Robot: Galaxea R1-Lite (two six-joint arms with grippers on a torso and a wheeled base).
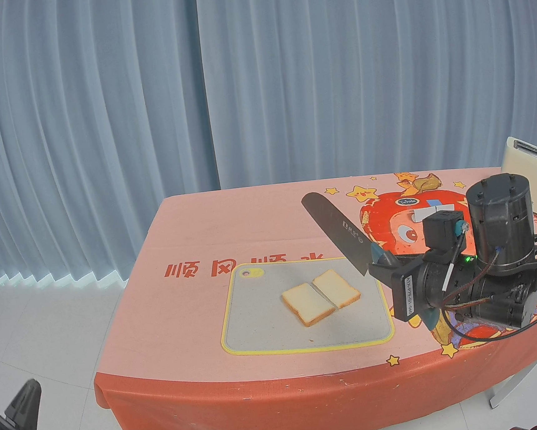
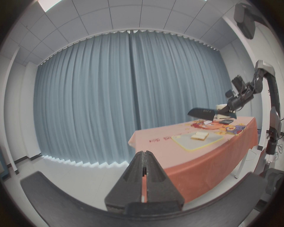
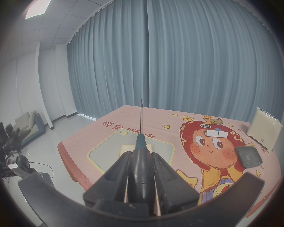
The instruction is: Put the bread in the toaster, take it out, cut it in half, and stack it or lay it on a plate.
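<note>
Right gripper [image 1: 383, 267], at 3 o'clock in the head view, clamps the knife [image 1: 339, 231] near halved bread [image 1: 320, 297] on the board [image 1: 255, 333]. Left wrist view: left gripper [image 2: 144, 192] closed, empty. Right wrist view: plate [image 3: 248, 156] at 4 o'clock; plating likely follows, knife down first.

The black right hand [image 1: 381, 269] is held level above the right part of the pink-clothed counter [image 1: 188, 233], with its thick cylindrical wrist behind it. Both fingers are clamped on the handle of a long dark-bladed knife [image 1: 339, 231], whose blade stands on edge and points toward the far left. The black left hand [image 2: 144, 155] hangs low, off the counter's near left corner, its wedge-shaped fingers pressed together on nothing.
</note>
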